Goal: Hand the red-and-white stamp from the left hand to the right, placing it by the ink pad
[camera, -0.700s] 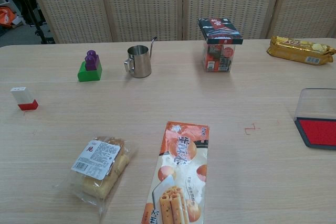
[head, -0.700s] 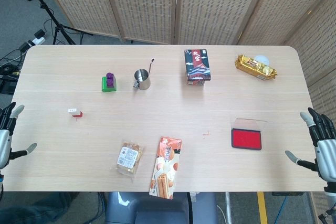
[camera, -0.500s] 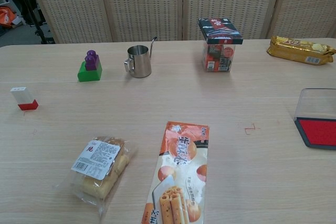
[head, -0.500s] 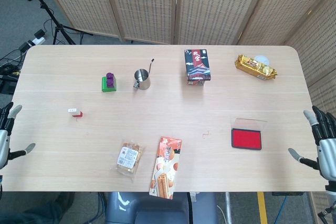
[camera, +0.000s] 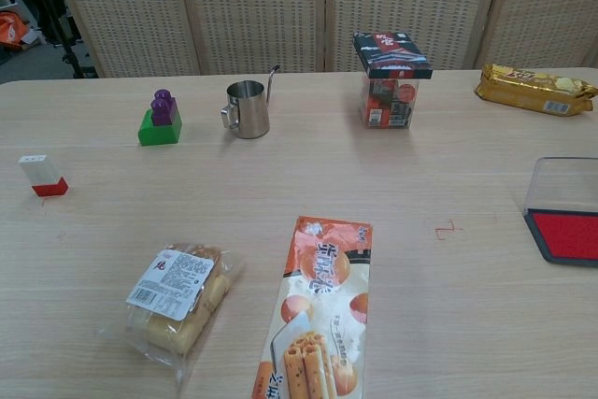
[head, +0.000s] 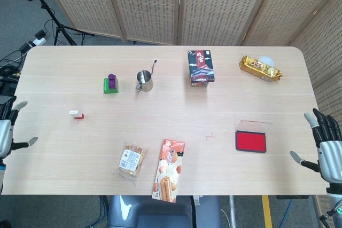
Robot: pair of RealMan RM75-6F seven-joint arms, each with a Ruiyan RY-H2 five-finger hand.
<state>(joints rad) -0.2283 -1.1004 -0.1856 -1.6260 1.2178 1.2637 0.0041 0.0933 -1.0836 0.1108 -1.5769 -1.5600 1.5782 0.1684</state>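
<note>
Both hands empty, fingers spread: left hand (head: 6, 132), right hand (head: 327, 150). Stamp (camera: 43, 176) upright, untouched; packet writing unreadable.

The head view looks steeply down from high above the near edge of the table (head: 224, 94), taking in the whole top, the folding screens (head: 160, 4) behind it and some floor at the left. The chest view sits much lower and nearer, looking across the table (camera: 308, 175) toward the same screens (camera: 252, 7), and cuts off the near and side edges. Both views share the middle of the table: the steel cup (head: 144, 80) (camera: 248, 109), the stamp (head: 78, 114) (camera: 43, 176) and the ink pad (head: 250, 141) (camera: 566, 233).
</note>
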